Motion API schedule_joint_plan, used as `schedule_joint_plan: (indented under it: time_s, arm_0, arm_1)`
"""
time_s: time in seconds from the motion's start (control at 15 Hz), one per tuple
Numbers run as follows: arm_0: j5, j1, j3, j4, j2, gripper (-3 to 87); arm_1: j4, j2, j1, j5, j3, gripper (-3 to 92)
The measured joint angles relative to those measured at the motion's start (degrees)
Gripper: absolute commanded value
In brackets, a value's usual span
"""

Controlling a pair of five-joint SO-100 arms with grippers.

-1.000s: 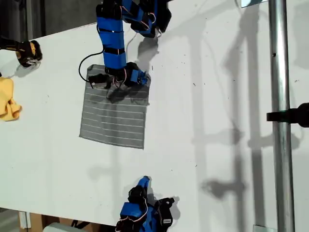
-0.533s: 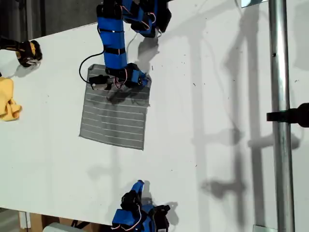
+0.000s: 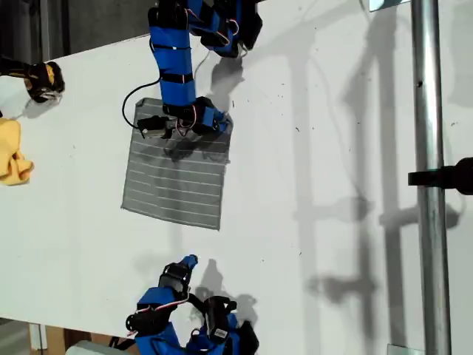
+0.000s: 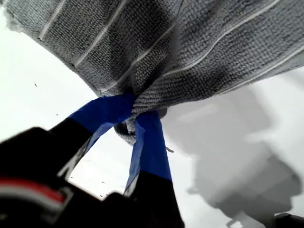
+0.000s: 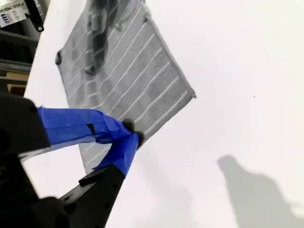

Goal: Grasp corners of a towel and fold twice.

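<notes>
grey towel (image 3: pixel 176 181), thin white stripes.

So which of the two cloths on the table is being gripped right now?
The grey striped towel: my first gripper pinches its edge, bunching the fabric. The yellow cloth lies untouched at the exterior view's left edge.
</notes>
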State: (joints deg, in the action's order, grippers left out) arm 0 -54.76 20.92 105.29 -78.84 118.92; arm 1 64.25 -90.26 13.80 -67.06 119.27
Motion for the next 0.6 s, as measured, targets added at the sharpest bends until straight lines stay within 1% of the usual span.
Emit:
schedule_joint_plan:
  time_s: [0.07,0.13,0.33,0.4,0.47,0.53,0.6]
  arm_0:
    - [4.3,0.0,-5.6,-0.8,-6.2,-2.5]
    - [6.9,0.0,-10.2,-1.8,-11.2,-2.5]
    - [11.0,1.7,-19.3,-4.3,-20.3,-2.1]
    - [12.5,2.2,-21.8,-5.0,-22.5,4.8]
    - [14.4,2.1,-23.7,-5.6,-24.0,18.4]
    - [15.4,1.8,-25.2,-6.2,-24.9,25.7]
    - [17.0,1.8,-26.3,-7.5,-25.2,29.8]
  arm_1:
    - [0.0,0.0,-0.1,0.0,0.0,-0.1]
    - [0.0,-0.2,-0.3,0.0,0.0,-0.1]
    - [0.0,-0.6,-0.4,0.0,0.0,-0.1]
    - [0.0,-0.9,-0.4,0.0,0.0,-0.1]
    - [0.0,-0.9,-0.4,0.0,0.0,-0.1]
    - [0.0,-0.9,-0.4,0.0,0.0,-0.1]
    - [0.0,-0.9,-0.4,0.0,0.0,-0.1]
